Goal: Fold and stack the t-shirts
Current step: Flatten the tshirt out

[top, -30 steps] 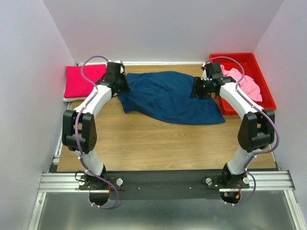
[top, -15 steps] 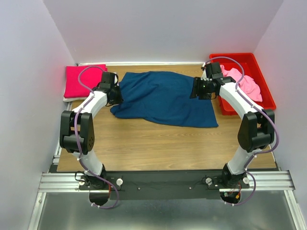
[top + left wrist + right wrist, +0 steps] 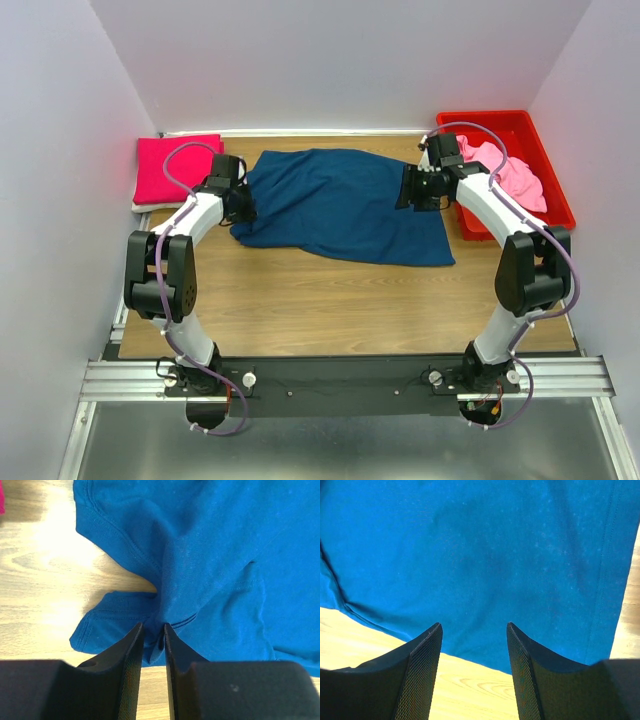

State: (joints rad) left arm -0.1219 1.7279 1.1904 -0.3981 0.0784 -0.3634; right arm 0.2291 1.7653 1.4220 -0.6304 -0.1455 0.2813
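Note:
A navy blue t-shirt lies spread across the back middle of the wooden table, with no print showing. My left gripper is at the shirt's left edge. In the left wrist view its jaws stand slightly apart, with a loose fold of the blue cloth between them. My right gripper hovers open over the shirt's right edge with nothing between its fingers. A folded magenta t-shirt lies at the back left. A light pink t-shirt is bunched in the bin.
A red plastic bin stands at the back right, beside the right arm. White walls close in the back and both sides. Bare wooden tabletop stretches from the shirt to the arm bases.
The left gripper pulled the navy shirt's left side toward the left and nearer, flattening the shirt. Its jaws have since parted a little. The right arm has hardly moved.

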